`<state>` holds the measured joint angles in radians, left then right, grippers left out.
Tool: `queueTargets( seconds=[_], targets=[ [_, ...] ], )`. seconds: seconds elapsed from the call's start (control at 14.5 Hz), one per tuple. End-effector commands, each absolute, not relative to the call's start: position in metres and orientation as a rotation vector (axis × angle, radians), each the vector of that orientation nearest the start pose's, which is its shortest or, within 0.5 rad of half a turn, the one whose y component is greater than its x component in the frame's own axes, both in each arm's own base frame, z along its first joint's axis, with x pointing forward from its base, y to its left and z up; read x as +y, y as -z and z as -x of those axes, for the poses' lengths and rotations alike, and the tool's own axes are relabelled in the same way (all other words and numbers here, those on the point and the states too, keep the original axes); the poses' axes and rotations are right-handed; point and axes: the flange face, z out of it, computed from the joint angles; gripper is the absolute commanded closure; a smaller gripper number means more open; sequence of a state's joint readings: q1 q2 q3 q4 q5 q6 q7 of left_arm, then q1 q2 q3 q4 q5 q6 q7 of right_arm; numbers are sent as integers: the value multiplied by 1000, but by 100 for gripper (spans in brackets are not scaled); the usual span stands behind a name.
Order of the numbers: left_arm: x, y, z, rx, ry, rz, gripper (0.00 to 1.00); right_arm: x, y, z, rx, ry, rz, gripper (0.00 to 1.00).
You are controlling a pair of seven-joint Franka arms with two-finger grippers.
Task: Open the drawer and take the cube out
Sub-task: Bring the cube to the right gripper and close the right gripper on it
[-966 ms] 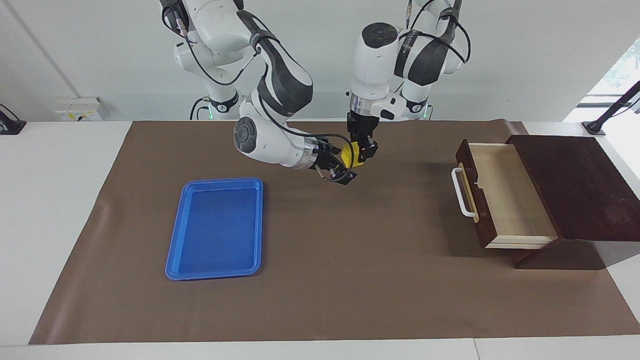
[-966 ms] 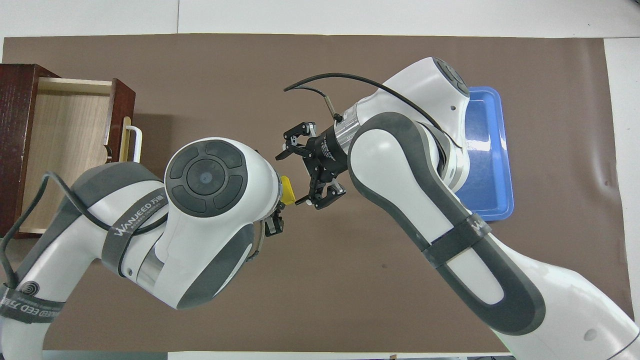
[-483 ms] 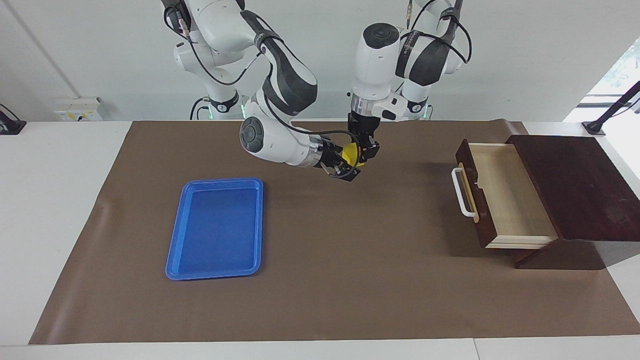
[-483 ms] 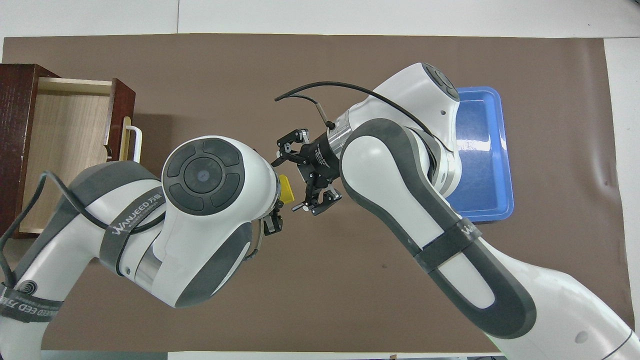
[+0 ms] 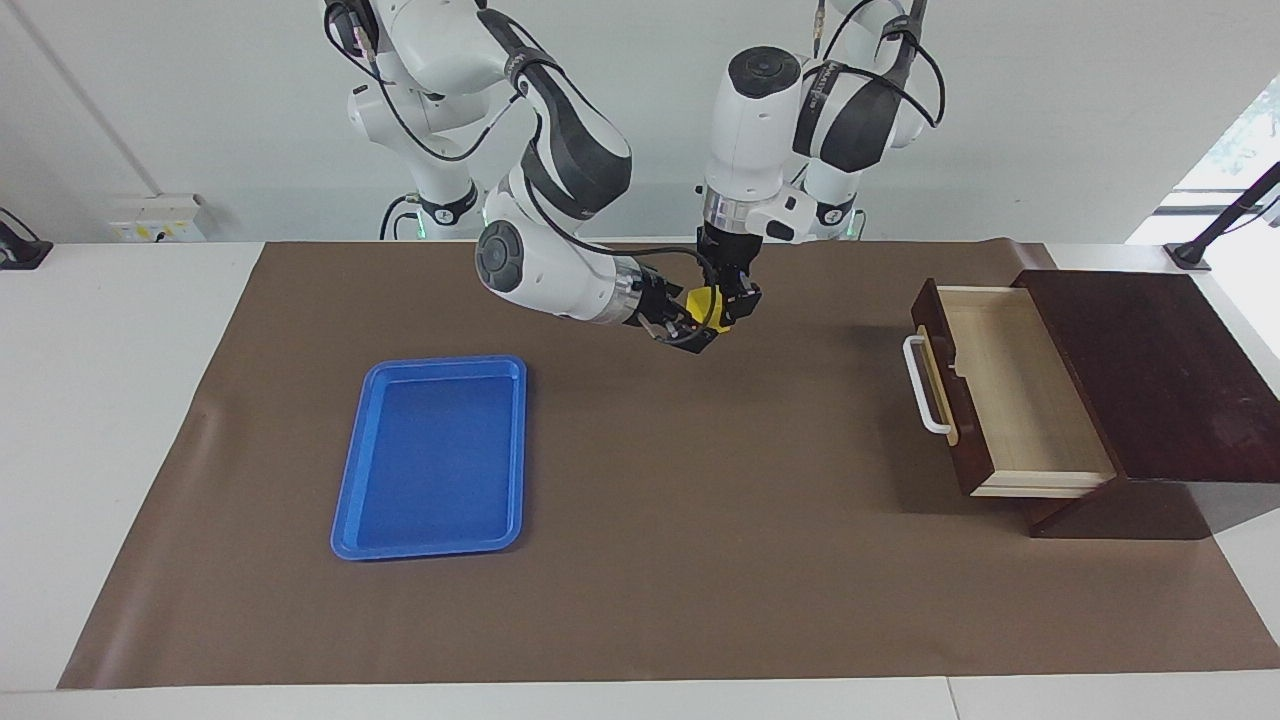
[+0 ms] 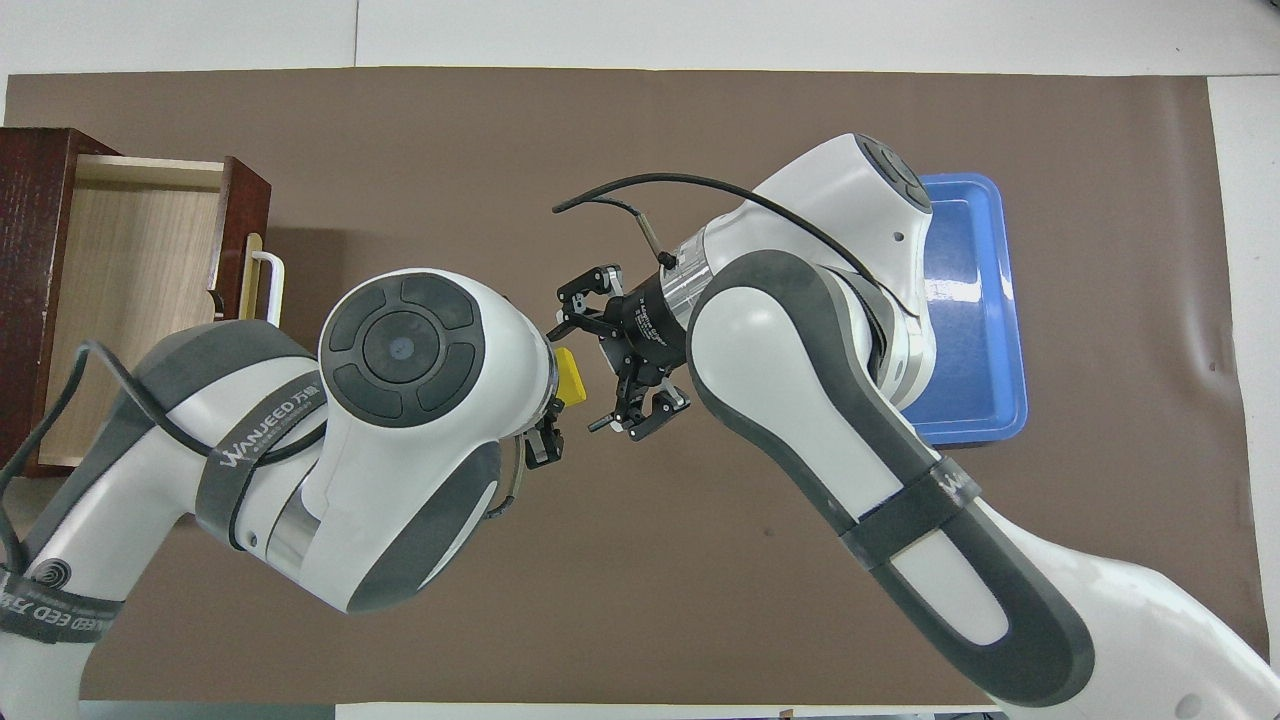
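Above the middle of the brown mat (image 5: 700, 520), the left end effector (image 5: 728, 305) hangs pinching the cube (image 5: 706, 303). The right end effector (image 5: 690, 325) sits spread wide around it from the side. The drawer (image 5: 1010, 390) stands pulled open at the left arm's end of the tabletop (image 5: 120, 400).

I am holding the yellow cube (image 6: 570, 375) in my left claw (image 6: 556, 392); my right claw (image 6: 592, 362) is standing open around it.
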<state>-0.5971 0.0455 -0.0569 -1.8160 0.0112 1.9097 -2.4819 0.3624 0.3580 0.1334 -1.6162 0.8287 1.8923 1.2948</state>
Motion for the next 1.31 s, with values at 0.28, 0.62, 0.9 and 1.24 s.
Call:
queueTargets(
  seconds=[0.28,0.62,0.9,1.24],
  targets=[
    [-352,-511,-461,2460,3,-1866,100,352,-428,-547,1374,-896,2082,0],
    [-351,-510,-461,2459,-1,-1873,100,368,-426,-533,1328,-898,2125,0],
    [-351,-509,-461,2458,-4,-1876,100,362,-428,-537,1335,-888,2115,0],
    [-350,-509,-460,2463,-4,-1880,100,360,-428,-539,1347,-889,2106,0]
  ],
)
